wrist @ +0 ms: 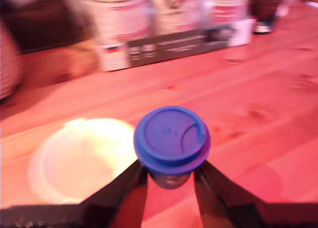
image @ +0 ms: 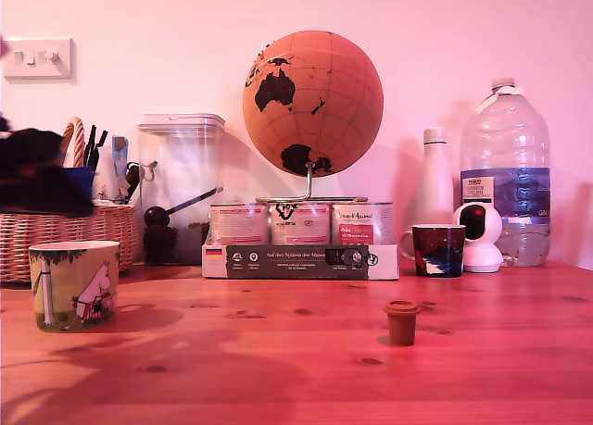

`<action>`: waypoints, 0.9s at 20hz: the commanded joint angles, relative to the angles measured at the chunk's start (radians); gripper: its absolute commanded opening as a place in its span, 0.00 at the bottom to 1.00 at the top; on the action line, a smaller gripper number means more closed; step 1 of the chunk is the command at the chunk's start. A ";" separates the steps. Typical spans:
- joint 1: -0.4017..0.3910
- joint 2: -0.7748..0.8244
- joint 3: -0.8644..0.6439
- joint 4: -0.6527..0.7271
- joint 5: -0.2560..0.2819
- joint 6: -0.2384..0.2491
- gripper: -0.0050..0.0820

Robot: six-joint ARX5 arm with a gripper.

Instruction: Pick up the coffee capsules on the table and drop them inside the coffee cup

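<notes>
On the reddish wooden table (wrist: 258, 114), the gripper (wrist: 171, 181) clamps a light, rigid dark blue plastic capsule (wrist: 171, 138) beneath its flange.

Warm pinkish light throughout; wrist view motion-blurred, exterior view sharp.

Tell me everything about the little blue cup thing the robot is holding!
The blue capsule is a small dark blue pod that looks like plastic, with a round flat top, a rim that sticks out and a darker body narrowing below. The wrist view shows it held upright, off the wooden table, between the two dark jaws of the gripper, which press its body from both sides. It hangs near the pale inside of the yellow-green mug, not yet in it. The exterior view does not show it.
</notes>
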 commanded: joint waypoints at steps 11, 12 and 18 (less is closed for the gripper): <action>0.105 -0.008 0.031 -0.097 0.001 -0.003 0.18; 0.105 -0.008 0.045 -0.127 0.001 -0.003 0.18; 0.105 0.008 0.164 -0.291 0.003 -0.015 0.18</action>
